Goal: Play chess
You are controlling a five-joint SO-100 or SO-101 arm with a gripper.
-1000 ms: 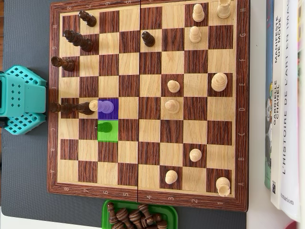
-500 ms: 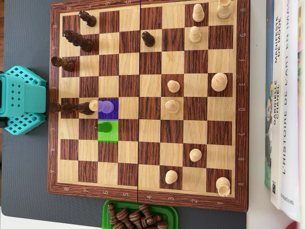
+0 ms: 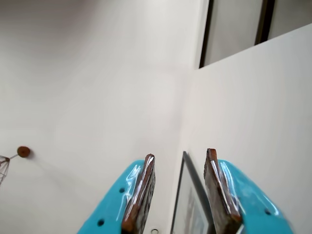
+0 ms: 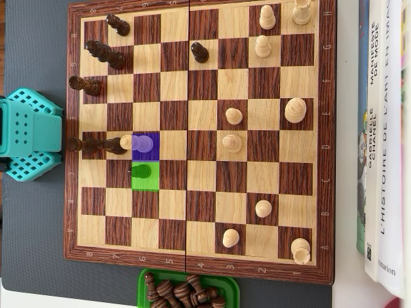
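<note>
Risk: we judge a descent onto the crowded left files could topple the dark pieces [image 4: 103, 145] beside the highlighted squares. Pawn [image 4: 142, 171]: small, dark, tinted green, left of centre in the overhead view, next to a purple-tinted pale piece [image 4: 145, 144]. Gripper [image 3: 178, 161]: jaws parted, empty, facing the ceiling

Books [image 4: 384, 141] lie stacked right of a dark mat [image 4: 32, 218], overhead view.
</note>
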